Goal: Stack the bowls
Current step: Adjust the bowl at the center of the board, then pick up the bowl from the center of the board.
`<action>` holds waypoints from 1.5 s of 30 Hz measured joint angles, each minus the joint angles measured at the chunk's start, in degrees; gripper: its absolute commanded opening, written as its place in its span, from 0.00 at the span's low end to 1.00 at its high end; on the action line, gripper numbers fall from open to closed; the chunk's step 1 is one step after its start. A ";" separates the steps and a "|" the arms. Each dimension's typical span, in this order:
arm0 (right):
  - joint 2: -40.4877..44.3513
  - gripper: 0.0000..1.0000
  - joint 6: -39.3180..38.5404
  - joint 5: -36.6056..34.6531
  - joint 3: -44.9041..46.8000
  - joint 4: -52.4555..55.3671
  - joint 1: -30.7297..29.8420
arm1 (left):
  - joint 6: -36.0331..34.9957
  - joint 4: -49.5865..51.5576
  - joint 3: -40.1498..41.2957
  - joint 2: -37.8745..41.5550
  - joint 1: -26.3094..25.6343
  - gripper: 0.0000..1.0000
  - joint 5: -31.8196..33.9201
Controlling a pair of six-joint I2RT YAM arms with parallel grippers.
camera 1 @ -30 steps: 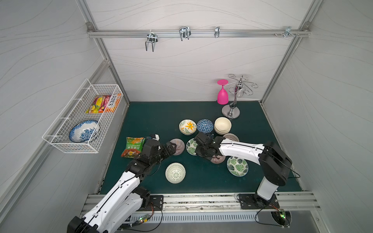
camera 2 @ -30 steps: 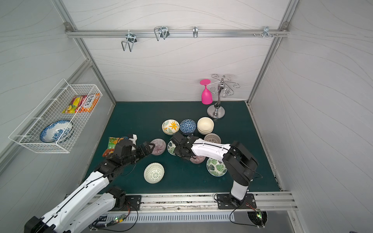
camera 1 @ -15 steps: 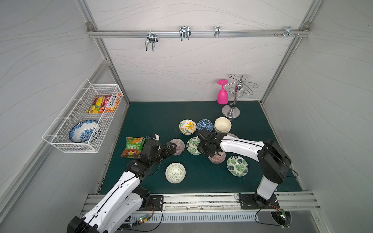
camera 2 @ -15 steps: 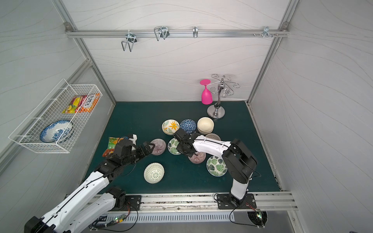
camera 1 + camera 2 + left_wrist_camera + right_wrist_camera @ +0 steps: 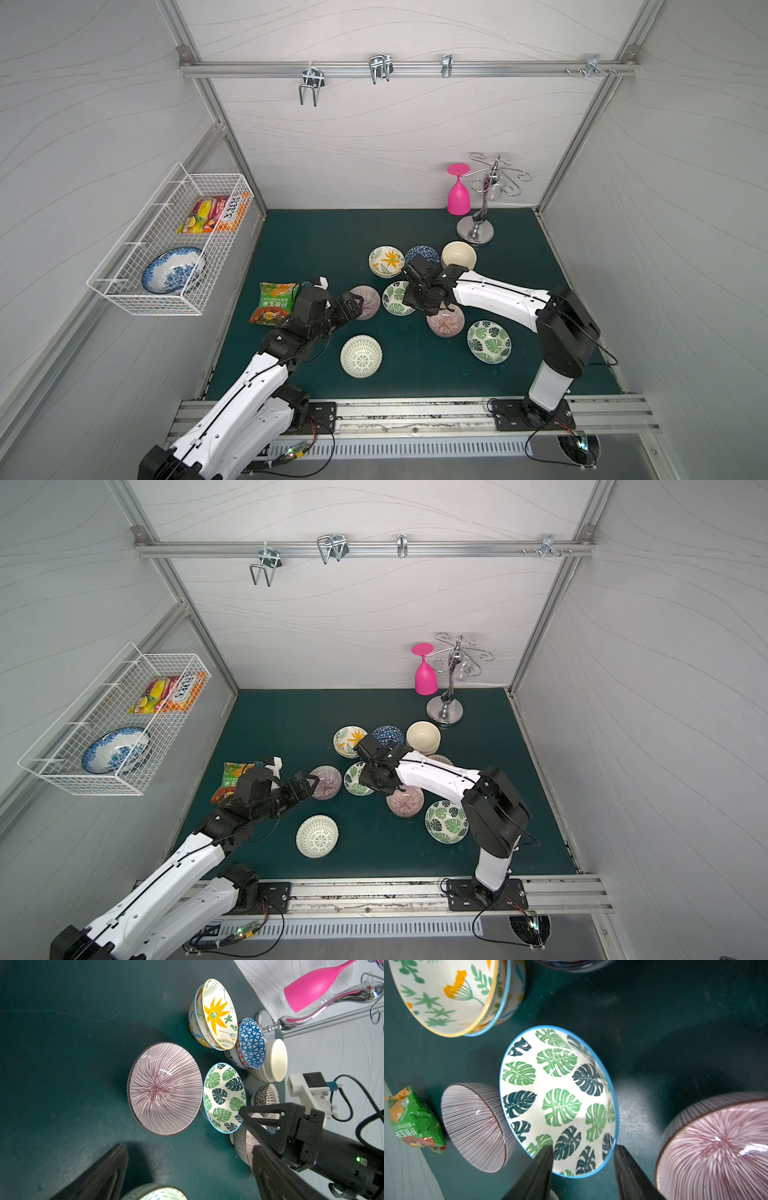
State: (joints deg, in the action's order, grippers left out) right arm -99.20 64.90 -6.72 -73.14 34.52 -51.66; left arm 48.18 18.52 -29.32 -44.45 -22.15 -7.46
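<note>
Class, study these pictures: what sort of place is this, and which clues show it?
Probably a robot test cell staged like a kitchen, not a real one: two robot arms bolted to a metal rail, bare panelled walls, and bowls on a green mat.

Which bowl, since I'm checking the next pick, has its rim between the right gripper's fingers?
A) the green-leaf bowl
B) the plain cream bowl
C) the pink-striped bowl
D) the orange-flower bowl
A: in the right wrist view the right gripper stands open, with one finger over the inside of the green-leaf bowl and the other just outside its blue rim.
</note>
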 measured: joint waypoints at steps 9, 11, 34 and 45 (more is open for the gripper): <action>18.84 0.54 -2.45 -1.88 7.80 5.53 4.15 | 0.00 0.00 0.39 0.98 0.00 0.98 0.02; 27.23 0.55 -3.23 -2.14 11.98 8.26 7.63 | 0.02 -0.04 0.52 1.03 0.00 0.98 0.02; 55.49 0.46 -12.50 9.60 40.13 24.06 37.24 | 0.04 -1.64 0.96 0.48 0.00 1.00 -0.04; 54.01 0.23 -13.33 9.77 44.30 20.90 38.34 | 0.02 -1.73 0.96 -0.39 0.00 1.00 -0.04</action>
State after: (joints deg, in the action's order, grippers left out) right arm -45.19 51.57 3.05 -28.84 55.42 -13.32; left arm 48.21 16.80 -28.36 -44.84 -22.15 -7.51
